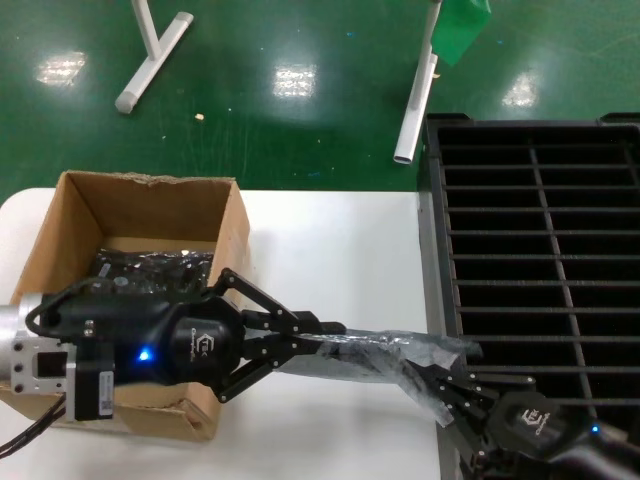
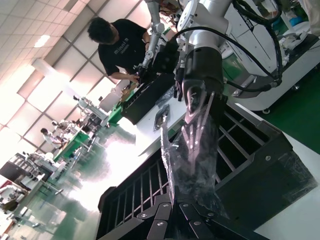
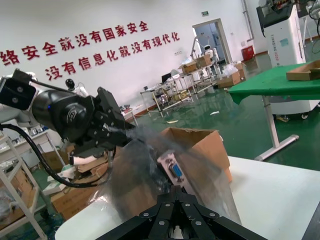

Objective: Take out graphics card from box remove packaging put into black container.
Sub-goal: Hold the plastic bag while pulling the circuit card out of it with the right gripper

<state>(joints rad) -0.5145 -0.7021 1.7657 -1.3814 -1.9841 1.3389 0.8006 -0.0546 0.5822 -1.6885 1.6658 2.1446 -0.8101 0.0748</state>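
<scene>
On the white table, going from left to right, stands first the box, with more shiny bags inside. Before it the left gripper is closed on one end of the packaging, which hangs in the air between both arms. The graphics card is inside the bag; its metal end with a blue connector shows in the right wrist view. The right gripper pinches the other end, just beside the black container.

The risk, I think, is that both claws grip only the thin plastic. If they pull apart too strongly the bag may tear, or slip from one claw, and the card can fall on the table. Both claws are narrow, fingers pressed on the film.
</scene>
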